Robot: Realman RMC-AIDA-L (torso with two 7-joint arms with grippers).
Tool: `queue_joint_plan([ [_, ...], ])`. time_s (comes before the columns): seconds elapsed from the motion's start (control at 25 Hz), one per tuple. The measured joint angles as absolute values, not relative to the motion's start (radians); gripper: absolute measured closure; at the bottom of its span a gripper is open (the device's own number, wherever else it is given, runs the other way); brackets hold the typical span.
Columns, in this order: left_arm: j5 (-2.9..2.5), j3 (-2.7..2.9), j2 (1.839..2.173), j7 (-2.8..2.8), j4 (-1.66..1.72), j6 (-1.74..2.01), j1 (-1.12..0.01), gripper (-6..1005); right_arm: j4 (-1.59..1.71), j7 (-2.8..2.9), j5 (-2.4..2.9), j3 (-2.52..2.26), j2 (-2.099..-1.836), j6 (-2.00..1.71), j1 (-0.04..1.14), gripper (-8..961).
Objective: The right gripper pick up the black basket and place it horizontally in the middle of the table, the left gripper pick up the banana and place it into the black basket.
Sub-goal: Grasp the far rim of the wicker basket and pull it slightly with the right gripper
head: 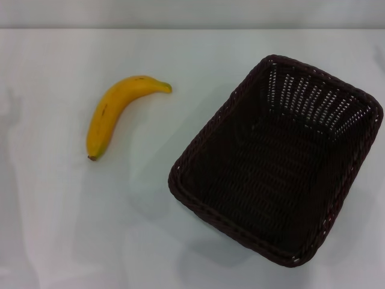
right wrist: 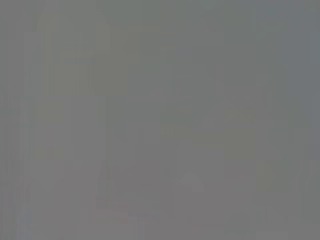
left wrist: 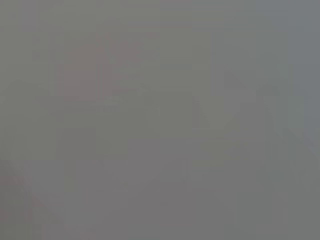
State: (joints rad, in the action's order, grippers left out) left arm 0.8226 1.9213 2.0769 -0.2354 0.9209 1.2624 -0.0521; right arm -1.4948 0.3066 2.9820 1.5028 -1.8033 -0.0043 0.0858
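The black basket sits on the right half of the white table, turned at a slant, open side up and empty. The banana lies on the table to the left of the basket, apart from it, its greenish stem end toward the basket and its dark tip toward the front. Neither gripper shows in the head view. Both wrist views show only a plain grey blur with no object or finger in them.
The table's far edge runs across the top of the head view, with a pale wall behind it. Bare white surface lies in front of the banana and between the banana and the basket.
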Motion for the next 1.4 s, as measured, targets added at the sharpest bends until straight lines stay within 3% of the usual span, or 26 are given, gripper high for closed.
queue_joint_plan([
  [0.12,0.825,1.920,2.076,-0.235,0.917,1.262,-0.052,138,-1.587,0.266,2.963,1.524,-1.784,0.169,0.108,166],
  [0.24,0.827,1.914,2.076,-0.228,0.914,1.262,-0.052,139,-1.643,0.113,2.853,1.593,-1.794,0.367,0.144,169],
  [0.36,0.827,1.912,2.075,-0.200,0.911,1.259,-0.052,140,-1.642,-0.172,2.606,1.750,-1.838,0.567,0.193,172],
  [0.52,0.826,1.912,2.076,-0.184,0.902,1.257,-0.056,141,-1.618,-0.546,2.348,2.053,-1.959,0.816,0.253,176],
  [0.6,0.825,1.915,2.076,-0.184,0.902,1.256,-0.057,142,-1.613,-0.630,2.330,2.144,-1.993,0.922,0.287,178],
  [0.92,0.815,1.925,2.079,-0.183,0.905,1.255,-0.053,144,-1.590,-0.694,2.333,2.182,-1.966,1.168,0.354,183],
  [1.2,0.809,1.941,2.078,-0.186,0.902,1.255,-0.059,146,-1.591,-0.731,2.320,2.173,-1.976,1.271,0.390,183],
  [1.4,0.800,1.944,2.077,-0.189,0.901,1.255,-0.061,148,-1.590,-0.770,2.311,2.148,-1.999,1.308,0.408,183],
])
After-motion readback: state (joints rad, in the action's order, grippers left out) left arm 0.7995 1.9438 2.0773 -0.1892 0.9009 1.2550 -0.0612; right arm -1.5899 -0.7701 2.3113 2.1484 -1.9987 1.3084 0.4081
